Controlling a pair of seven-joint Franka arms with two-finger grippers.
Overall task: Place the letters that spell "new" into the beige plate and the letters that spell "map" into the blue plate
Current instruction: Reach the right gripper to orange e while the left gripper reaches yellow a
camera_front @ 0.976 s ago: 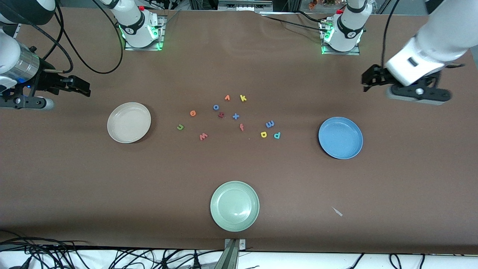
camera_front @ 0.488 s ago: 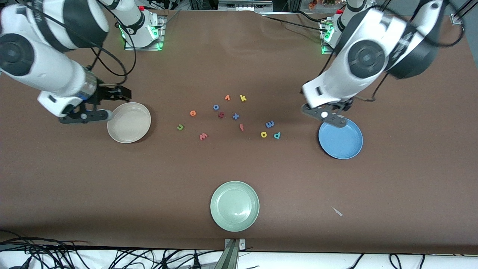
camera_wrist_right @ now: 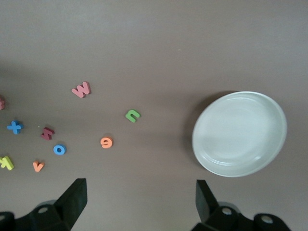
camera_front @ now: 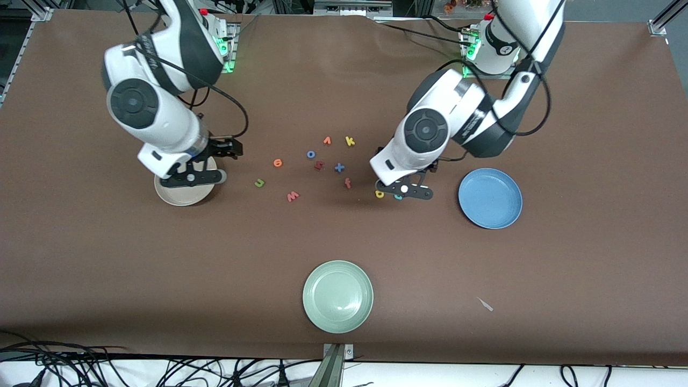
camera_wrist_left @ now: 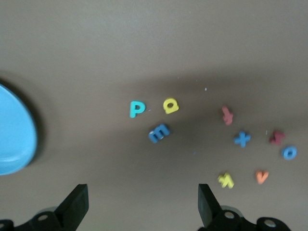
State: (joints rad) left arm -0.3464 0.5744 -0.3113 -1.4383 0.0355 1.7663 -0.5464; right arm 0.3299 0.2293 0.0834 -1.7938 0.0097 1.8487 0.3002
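The small foam letters looked light, soft and thin, lying flat on the brown counter, so each would likely need pinching across its edges from straight above, gently, or it might skid. The green foam n, orange foam e and salmon-red foam w lay between the round cream-beige plate and the central cluster. The blue foam m, yellow foam a and teal foam p lay close together near the round blue plate. Both plates held nothing.

A second earlier both arms had been out at the counter's ends. Now the left tool, fingers apart and empty, hung over the m, a and p, and the right tool, likewise apart and empty, hung over the beige plate's edge. No letter had moved.
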